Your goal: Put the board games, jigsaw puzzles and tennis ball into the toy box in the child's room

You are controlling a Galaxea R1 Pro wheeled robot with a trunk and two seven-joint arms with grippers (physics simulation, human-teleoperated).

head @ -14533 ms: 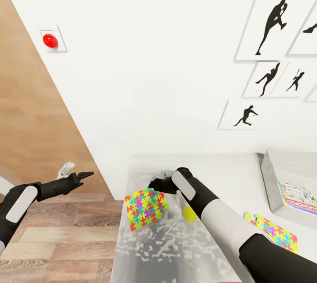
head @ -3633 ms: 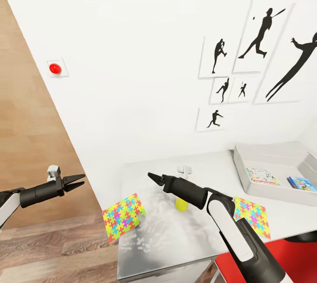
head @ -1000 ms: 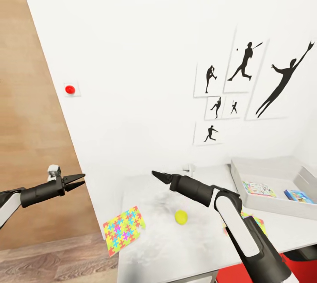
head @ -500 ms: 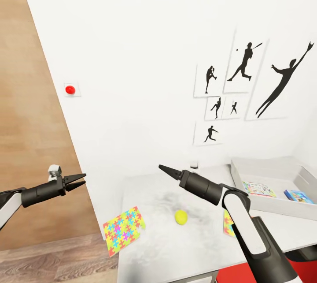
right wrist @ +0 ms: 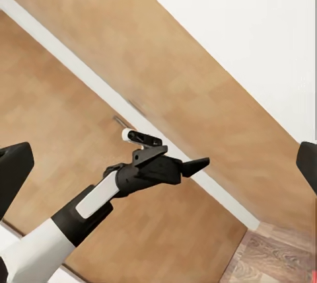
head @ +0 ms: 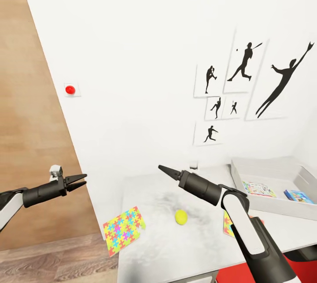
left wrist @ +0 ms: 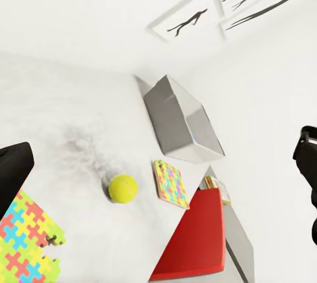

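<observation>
The tennis ball point(head: 181, 217) point(left wrist: 123, 188) rests mid-table point(head: 176, 252). One jigsaw puzzle point(head: 123, 229) point(left wrist: 25, 243) overhangs the table's left corner. The other puzzle point(head: 227, 226) point(left wrist: 172, 184) lies partly behind my right forearm. At the right stands the grey toy box point(head: 237, 177) point(left wrist: 181, 124), holding a pale board game point(head: 257, 189) and a blue one point(head: 297, 195). My right gripper point(head: 163, 169) hovers open above the table, behind the ball. Off the table's left side, my left gripper point(head: 80, 180) point(right wrist: 201, 161) hangs open and empty. The bed is out of view.
A white wall with black sports silhouettes point(head: 246, 84) and a red button point(head: 69, 90) backs the table. A wooden panel point(head: 31, 142) fills the left. Something red point(head: 304, 269) point(left wrist: 198, 243) sits low by the table's right front. A small white camera sits on my right gripper.
Over the last second my right gripper has risen a little and shifted right, and the forearm now covers more of the second puzzle. The left arm has barely moved.
</observation>
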